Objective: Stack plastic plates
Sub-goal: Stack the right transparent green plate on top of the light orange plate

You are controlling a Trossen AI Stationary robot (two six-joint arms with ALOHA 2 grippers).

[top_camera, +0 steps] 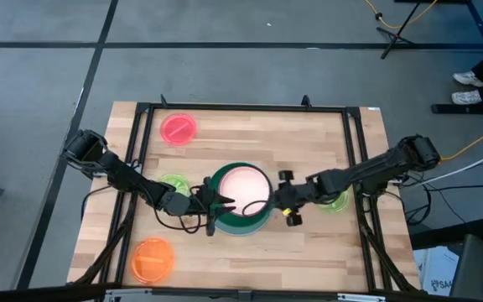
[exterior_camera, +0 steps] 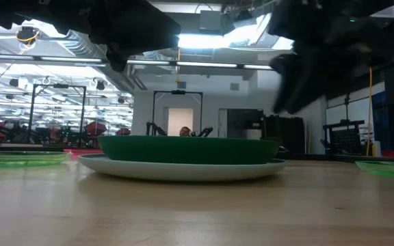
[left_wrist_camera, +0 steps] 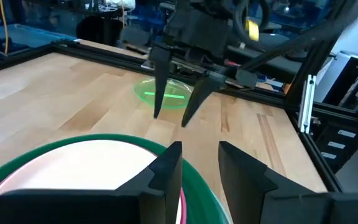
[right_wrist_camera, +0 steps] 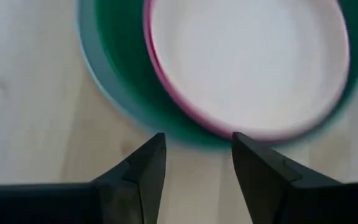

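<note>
Both jaws parted beside plate stack

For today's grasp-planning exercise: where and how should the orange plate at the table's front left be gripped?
Grip the orange plate by its thin raised rim, one finger inside and one outside, coming down from above. It lies flat on the table, so only the lip offers purchase. The left end effector, now open by the central stack, looks closest, so the edge facing it probably suits best.

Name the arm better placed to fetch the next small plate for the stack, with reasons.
Either, about equally. The left gripper hovers at the stack with a lime plate just behind it; the right gripper has its own lime plate beside its arm. Both jaws are open.
</note>
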